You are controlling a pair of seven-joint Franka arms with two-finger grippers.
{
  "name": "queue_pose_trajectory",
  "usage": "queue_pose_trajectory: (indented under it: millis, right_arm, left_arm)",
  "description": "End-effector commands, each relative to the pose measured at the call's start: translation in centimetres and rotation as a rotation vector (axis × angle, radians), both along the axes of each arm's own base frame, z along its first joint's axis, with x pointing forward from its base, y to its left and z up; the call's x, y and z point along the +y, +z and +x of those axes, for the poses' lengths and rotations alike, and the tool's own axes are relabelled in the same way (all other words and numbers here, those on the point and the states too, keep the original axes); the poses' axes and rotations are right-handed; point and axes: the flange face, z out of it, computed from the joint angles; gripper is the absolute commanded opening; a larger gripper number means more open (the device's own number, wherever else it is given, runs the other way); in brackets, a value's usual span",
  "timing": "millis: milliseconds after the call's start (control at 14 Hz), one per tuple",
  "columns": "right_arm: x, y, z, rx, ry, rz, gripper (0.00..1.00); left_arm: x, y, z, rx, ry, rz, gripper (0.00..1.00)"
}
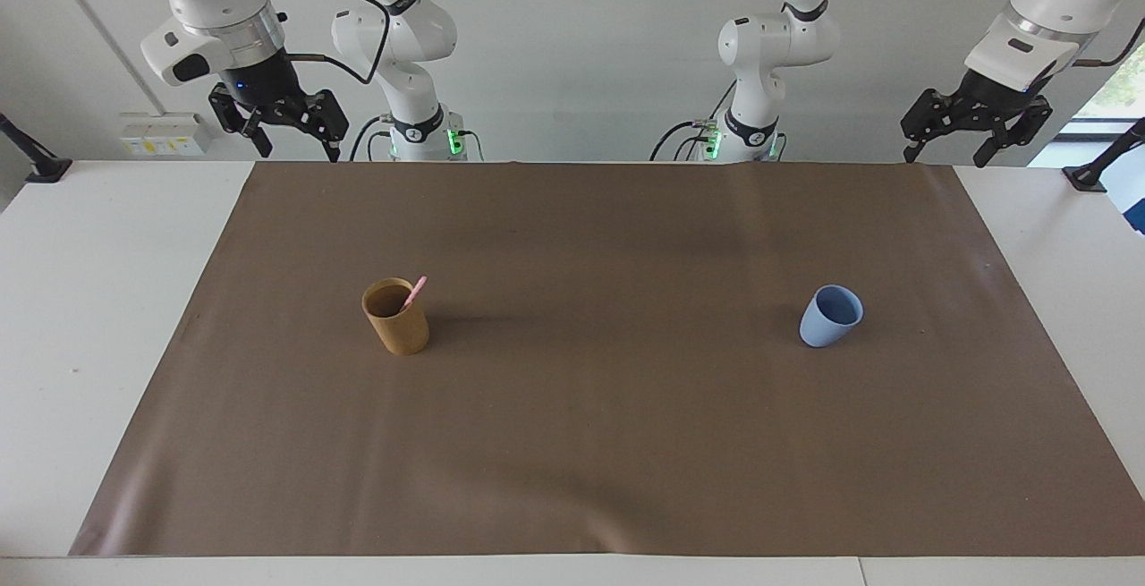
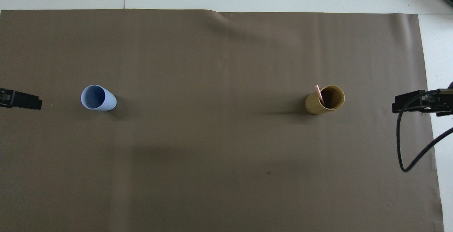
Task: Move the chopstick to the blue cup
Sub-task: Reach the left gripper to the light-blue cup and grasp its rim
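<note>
A big brown mat covers most of the white table. The mat is the thing to find everything else by.

A tan cup stands upright on the mat, about halfway from the robots' edge of the mat to the edge away from them, toward the right arm's end. The chopstick is inside this tan cup. It is thin and light pink. It leans on the rim of the cup, and its top pokes out a little above the rim. From above, the chopstick rests on the side of the tan cup that faces the middle of the mat.

The blue cup also stands upright on the mat, toward the left arm's end, well apart from the tan cup. Nothing is inside the blue cup.

The right gripper hangs up in the air over the mat at the right arm's end, in line with the cups. Its fingers are spread apart and it holds nothing.

The left gripper hangs up in the air over the mat at the left arm's end, also in line with the cups. Its fingers are spread apart too, and it holds nothing.

Neither gripper touches a cup or the chopstick.
</note>
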Motion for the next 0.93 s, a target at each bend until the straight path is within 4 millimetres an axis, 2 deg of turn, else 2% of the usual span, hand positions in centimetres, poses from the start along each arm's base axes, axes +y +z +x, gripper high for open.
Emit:
queue_pose_trajectory:
  millis: [0,429,643,786,857]
  right_arm:
    - [-0.5,0.1,-0.7,-0.012,0.019,0.006,1.00]
    - [-0.5,0.1,-0.8,-0.012,0.017,0.006,1.00]
    - [-0.4,0.1,-0.8,-0.012,0.019,0.007,1.00]
    - [-0.5,0.1,-0.8,-0.012,0.017,0.006,1.00]
    - [-0.4,0.0,-0.8,-0.011,0.017,0.007,1.00]
  left_arm:
    - [-0.6,-5.3,0.2,-0.028,-0.023,0.005,1.00]
    - [0.2,-12.6,3.1,-0.054,-0.036,0.002,1.00]
    - [0.5,-17.9,5.3,-0.068,-0.031,0.001,1.00]
    - [0.8,-18.5,5.8,-0.091,-0.029,0.001,1.00]
    - [1.3,-19.6,6.0,-0.080,-0.023,0.001,1.00]
